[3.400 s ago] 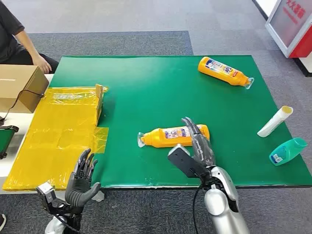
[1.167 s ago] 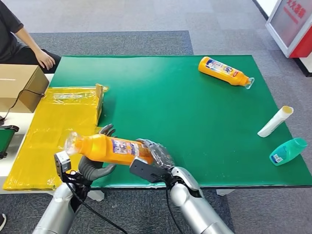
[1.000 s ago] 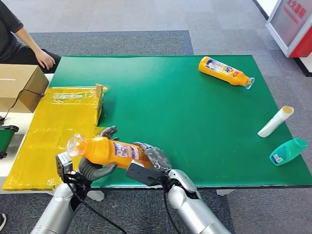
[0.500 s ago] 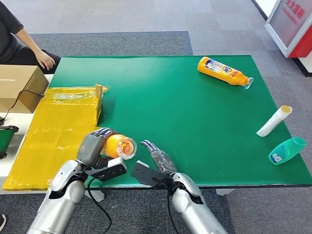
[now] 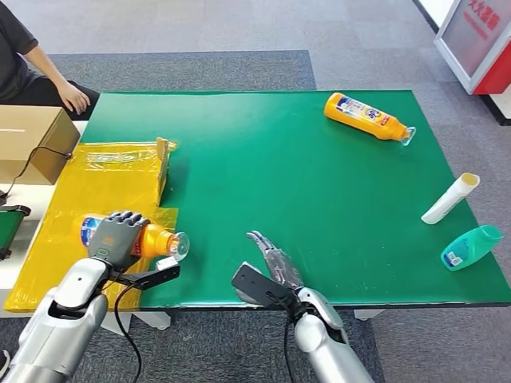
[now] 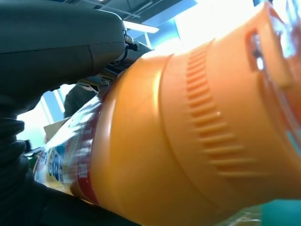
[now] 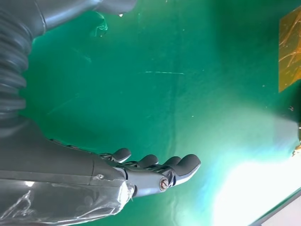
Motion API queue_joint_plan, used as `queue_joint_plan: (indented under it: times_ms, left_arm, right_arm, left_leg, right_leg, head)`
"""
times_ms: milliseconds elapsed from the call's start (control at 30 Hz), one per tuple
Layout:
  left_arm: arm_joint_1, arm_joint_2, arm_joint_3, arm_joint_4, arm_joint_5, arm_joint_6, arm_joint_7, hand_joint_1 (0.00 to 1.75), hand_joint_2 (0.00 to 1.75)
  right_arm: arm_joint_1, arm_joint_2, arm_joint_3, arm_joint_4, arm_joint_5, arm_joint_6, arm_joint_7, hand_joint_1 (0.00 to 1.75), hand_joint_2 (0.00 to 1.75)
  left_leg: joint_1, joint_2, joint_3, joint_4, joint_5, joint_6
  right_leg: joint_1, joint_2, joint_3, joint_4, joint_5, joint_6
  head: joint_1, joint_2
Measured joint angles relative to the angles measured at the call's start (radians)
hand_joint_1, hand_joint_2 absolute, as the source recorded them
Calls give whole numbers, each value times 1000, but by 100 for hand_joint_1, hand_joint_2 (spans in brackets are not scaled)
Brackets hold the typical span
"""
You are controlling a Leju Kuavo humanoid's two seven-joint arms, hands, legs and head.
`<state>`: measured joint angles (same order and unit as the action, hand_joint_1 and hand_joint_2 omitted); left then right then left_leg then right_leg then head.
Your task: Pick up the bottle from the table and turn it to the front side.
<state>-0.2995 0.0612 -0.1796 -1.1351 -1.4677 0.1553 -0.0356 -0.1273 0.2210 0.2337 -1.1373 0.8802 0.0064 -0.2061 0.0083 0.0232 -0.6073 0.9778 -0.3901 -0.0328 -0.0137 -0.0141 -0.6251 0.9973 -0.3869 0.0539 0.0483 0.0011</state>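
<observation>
Head view showed my left hand [image 5: 117, 237] clamped around the orange bottle [image 5: 153, 240] above the yellow sheet [image 5: 97, 209], right hand [image 5: 274, 262] empty and spread, mid-turn I judged, label-forward rotation needed next.

Green table [image 5: 271, 175]: orange bottle [image 5: 367, 116], white tube [image 5: 450, 198], teal bottle [image 5: 471, 246], yellow sheet [image 5: 97, 199].

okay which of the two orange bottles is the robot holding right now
The orange bottle over the yellow sheet, gripped by the left hand. The other orange bottle lies untouched at the table's far right.
</observation>
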Motion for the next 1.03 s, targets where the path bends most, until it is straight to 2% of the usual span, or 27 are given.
queue_joint_plan:
  times_ms: [33, 167, 200, 300, 367, 433, 533, 633, 733, 867, 967, 1033]
  left_arm:
    - [-14, 5, 1, 31, -2, 13, 10, 169, 175]
    - [-86, 26, 14, 206, -5, 97, 51, 6, 175]
    - [-103, 29, 17, 249, -5, 115, 60, 0, 175]
    - [-140, 24, 39, 343, -4, 147, 63, 0, 175]
    - [-154, 8, 68, 372, 7, 138, 27, 0, 175]
    - [-161, -11, 113, 378, 70, 91, -58, 0, 175]
    - [-147, -45, 202, 360, 299, -40, -232, 0, 175]
    - [-93, -80, 270, 298, 525, -140, -359, 0, 175]
    - [-20, -113, 313, 212, 749, -238, -451, 0, 175]
    - [109, -169, 367, 90, 1065, -416, -553, 0, 175]
    - [188, -203, 387, 51, 1202, -512, -610, 0, 175]
    - [217, -219, 392, 45, 1235, -533, -629, 0, 175]
  right_arm:
    - [0, 0, -1, 0, -2, 2, -5, 0, 175]
    - [0, 1, 1, 12, -14, 6, -22, 0, 175]
    - [0, 2, 2, 17, -18, 6, -25, 0, 175]
    - [3, 3, 7, 31, -28, 5, -29, 0, 175]
    - [9, 3, 9, 35, -34, 5, -30, 0, 175]
    - [17, 3, 9, 35, -37, 4, -29, 0, 175]
    - [34, 3, 8, 32, -42, 3, -28, 0, 175]
    - [45, 2, 7, 29, -47, 3, -28, 0, 175]
    - [55, 2, 3, 23, -55, 2, -30, 0, 175]
    - [77, 1, 0, 17, -73, -10, -40, 0, 175]
    - [90, 0, -2, 13, -97, -22, -49, 0, 175]
    - [96, 0, -3, 9, -112, -28, -52, 0, 175]
  left_leg:
    - [0, 0, 0, 0, 0, 0]
    - [0, 0, 1, 0, 0, -2]
    - [0, 0, 1, 0, 0, -2]
    - [1, 0, 1, 0, 1, -2]
    - [0, 0, 2, 0, 1, -1]
    - [0, 0, 2, 0, 1, -1]
    - [0, -1, 4, 0, 1, -1]
    - [0, -1, 4, 0, 0, 0]
    - [0, 0, 4, 0, -1, 0]
    - [0, 0, 3, 0, -2, -1]
    - [0, 0, 3, 0, -3, -1]
    - [0, 0, 3, 0, -4, -1]
  right_leg:
    - [0, 0, 0, 0, 0, 0]
    - [0, 1, 0, 0, 0, -1]
    - [0, 1, 0, 0, 0, -1]
    - [0, 0, 1, 1, 0, -1]
    - [0, 0, 2, 1, 0, -1]
    - [0, 0, 3, 1, 0, -1]
    - [0, 0, 4, 1, 0, 0]
    - [-1, 0, 4, 1, 0, 0]
    - [-1, 0, 4, 0, 0, 0]
    - [-1, 0, 3, 0, -2, 0]
    - [-1, 0, 2, 0, -3, 0]
    - [-1, 0, 2, 0, -3, 0]
  head:
    - [0, 0]
    - [0, 0]
    - [-1, 0]
    - [0, 0]
    - [0, 0]
    - [0, 0]
    - [0, 0]
    - [0, 0]
    - [0, 0]
    - [0, 0]
    - [0, 0]
    - [0, 0]
